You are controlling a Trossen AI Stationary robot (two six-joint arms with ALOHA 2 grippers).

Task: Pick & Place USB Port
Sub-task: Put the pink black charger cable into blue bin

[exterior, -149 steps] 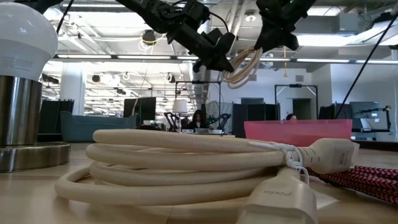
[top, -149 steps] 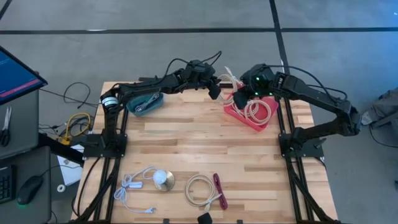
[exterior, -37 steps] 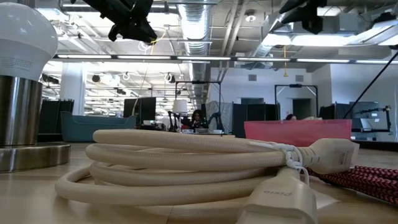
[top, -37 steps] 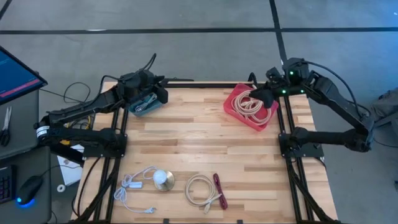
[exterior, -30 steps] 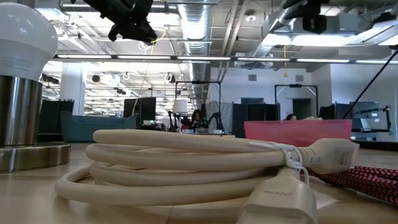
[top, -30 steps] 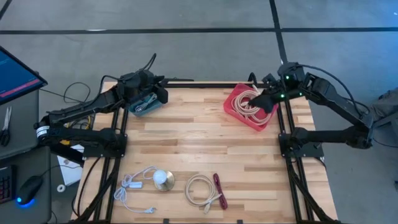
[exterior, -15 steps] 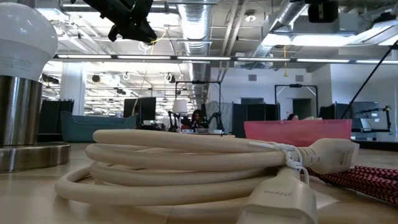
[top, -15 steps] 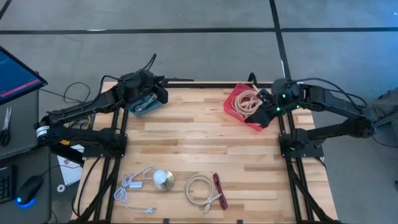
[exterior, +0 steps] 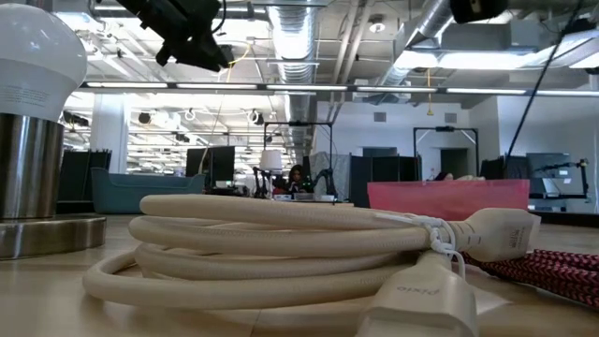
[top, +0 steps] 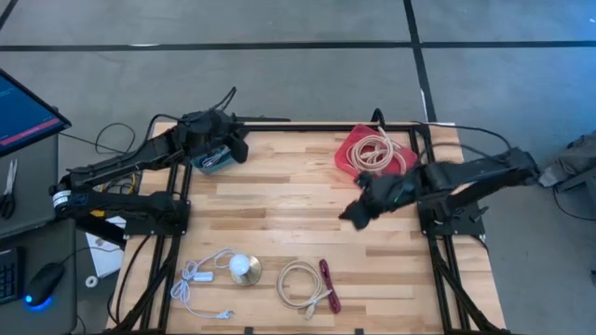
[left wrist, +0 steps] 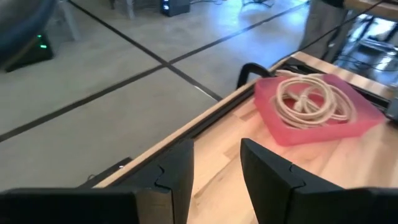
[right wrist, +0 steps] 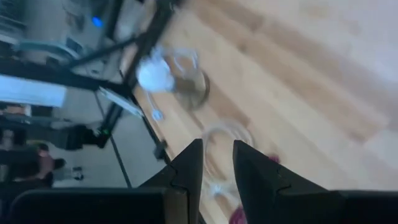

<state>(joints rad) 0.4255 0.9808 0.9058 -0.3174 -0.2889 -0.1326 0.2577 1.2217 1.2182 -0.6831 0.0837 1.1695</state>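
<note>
Nearest us lies the cream cable beside the red one, both still waiting at the table's front. We swing our right gripper toward them, fingers apart and empty; a second ago it hung over the pink tray, where a coil now rests. Our left gripper, open, waits by the teal bin.

A wooden table is seen, bearing a red tray far right, a teal tray far left, and coiled cables near.
</note>
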